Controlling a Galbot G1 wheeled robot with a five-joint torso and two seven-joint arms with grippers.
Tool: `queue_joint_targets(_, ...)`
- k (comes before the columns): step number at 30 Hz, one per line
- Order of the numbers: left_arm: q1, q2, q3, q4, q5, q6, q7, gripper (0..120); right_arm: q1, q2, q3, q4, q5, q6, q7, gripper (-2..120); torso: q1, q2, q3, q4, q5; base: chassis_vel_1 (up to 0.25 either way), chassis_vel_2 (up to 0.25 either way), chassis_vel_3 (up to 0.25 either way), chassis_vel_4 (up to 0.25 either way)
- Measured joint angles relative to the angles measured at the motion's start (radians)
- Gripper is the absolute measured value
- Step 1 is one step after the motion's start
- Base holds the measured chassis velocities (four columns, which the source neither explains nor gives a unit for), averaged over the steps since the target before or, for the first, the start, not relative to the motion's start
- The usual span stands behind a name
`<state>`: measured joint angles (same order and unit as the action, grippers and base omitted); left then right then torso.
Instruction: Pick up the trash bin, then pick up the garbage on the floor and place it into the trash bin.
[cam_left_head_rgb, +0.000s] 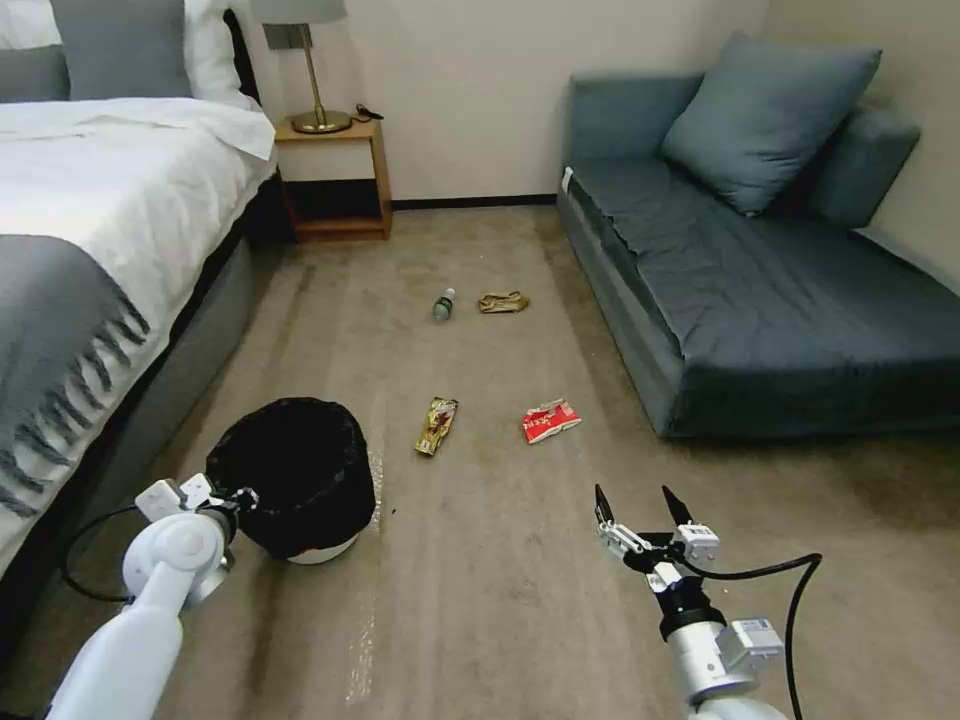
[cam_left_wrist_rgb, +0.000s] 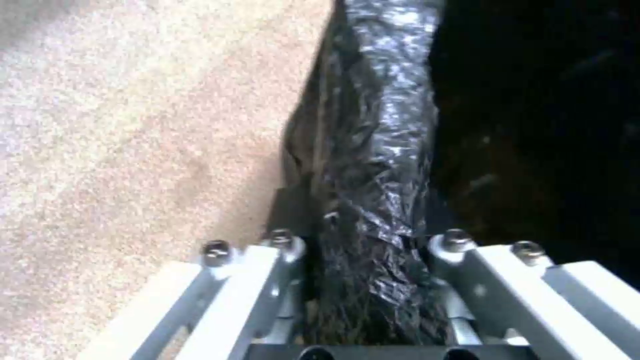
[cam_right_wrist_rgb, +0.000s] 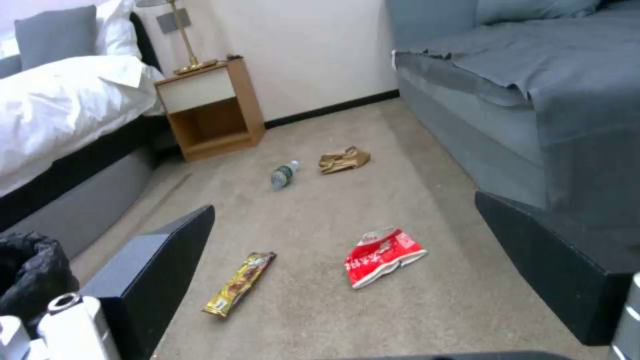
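The trash bin (cam_left_head_rgb: 295, 470), round with a glossy black bag liner and a white base, stands on the carpet by the bed. My left gripper (cam_left_head_rgb: 222, 497) is at its left rim; in the left wrist view the lined rim (cam_left_wrist_rgb: 373, 150) fills the gap between both fingers, which press on it. My right gripper (cam_left_head_rgb: 635, 500) hovers open over bare carpet, short of the garbage. The garbage is a gold-brown wrapper (cam_left_head_rgb: 437, 425) (cam_right_wrist_rgb: 240, 284), a red-and-white wrapper (cam_left_head_rgb: 550, 421) (cam_right_wrist_rgb: 381, 255), a small bottle (cam_left_head_rgb: 443, 304) (cam_right_wrist_rgb: 284, 174) and a tan paper bag (cam_left_head_rgb: 503, 302) (cam_right_wrist_rgb: 344, 160).
A bed (cam_left_head_rgb: 100, 250) runs along the left. A blue-grey sofa (cam_left_head_rgb: 780, 300) runs along the right. A wooden nightstand (cam_left_head_rgb: 335, 180) with a lamp stands against the far wall. Carpet lies open between bed and sofa.
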<state>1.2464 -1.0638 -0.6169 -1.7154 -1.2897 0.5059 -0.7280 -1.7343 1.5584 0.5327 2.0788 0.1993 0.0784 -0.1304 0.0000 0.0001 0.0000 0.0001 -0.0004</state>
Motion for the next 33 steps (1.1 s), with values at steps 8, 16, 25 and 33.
queue_joint_targets(8,0.059,-0.009,-0.018,-0.079,0.089,-0.040,0.014,1,0.000,-0.006,-0.004,0.001,0.010,0.000,0.005,100,0.000,0.000,0.000,-0.0007,-0.0012,0.000,0.000,0.000,0.000)
queue_joint_targets(16,0.116,-0.039,-0.025,-0.184,0.303,-0.120,0.011,1,0.008,-0.009,-0.017,0.009,0.056,0.000,0.053,100,0.000,0.000,0.000,-0.0003,0.0001,0.000,0.000,0.000,0.000)
queue_joint_targets(25,0.169,-0.074,-0.034,-0.239,0.539,-0.219,-0.004,1,0.016,-0.010,-0.020,0.009,0.037,-0.008,0.088,100,0.000,0.000,0.000,-0.0002,0.0005,0.000,0.000,0.000,0.000)
queue_joint_targets(33,0.197,-0.080,-0.043,-0.238,0.618,-0.252,0.003,1,0.018,-0.010,-0.022,0.008,0.037,-0.001,0.040,100,0.000,0.000,0.000,-0.0001,0.0005,0.000,0.000,0.000,0.000)
